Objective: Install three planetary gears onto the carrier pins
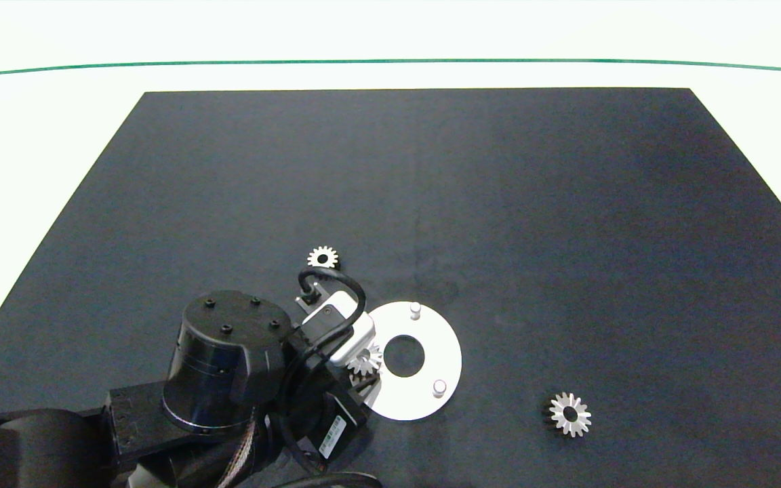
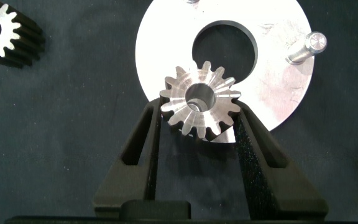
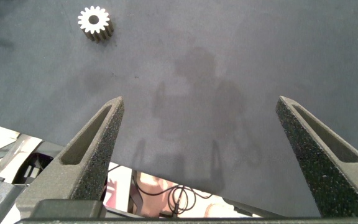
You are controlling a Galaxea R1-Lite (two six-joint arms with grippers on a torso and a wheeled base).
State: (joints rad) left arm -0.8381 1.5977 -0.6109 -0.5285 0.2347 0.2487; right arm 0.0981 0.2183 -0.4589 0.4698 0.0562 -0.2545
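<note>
Looking down from the head view, my left gripper (image 1: pixel 363 369) sat at the white disc's (image 1: pixel 448 352) near-left edge, pinching one gear (image 1: pixel 365 359); two pins (image 1: pixel 415 310) (image 1: pixel 439 388) stood bare. Spare gears (image 1: pixel 323 257) (image 1: pixel 570 414) lay flat, hole up, well apart on the black mat (image 1: pixel 499 203). Left wrist: fingers (image 2: pixel 146 140) clamped the gear (image 2: pixel 199 99), tilted slightly, over the disc rim (image 2: pixel 291 93). Right wrist: my right gripper (image 3: pixel 201 155) hung spread wide above the mat's edge, one gear (image 3: pixel 94 23) far off.

One silvery spur gear (image 2: pixel 199 101) clamped tilted in my left gripper (image 2: pixel 197 127) over the white disc's rim, two others flat on the mat (image 1: pixel 323 257) (image 1: pixel 570 414), two whitish pins (image 1: pixel 415 310) (image 1: pixel 439 388) upright, bare.
</note>
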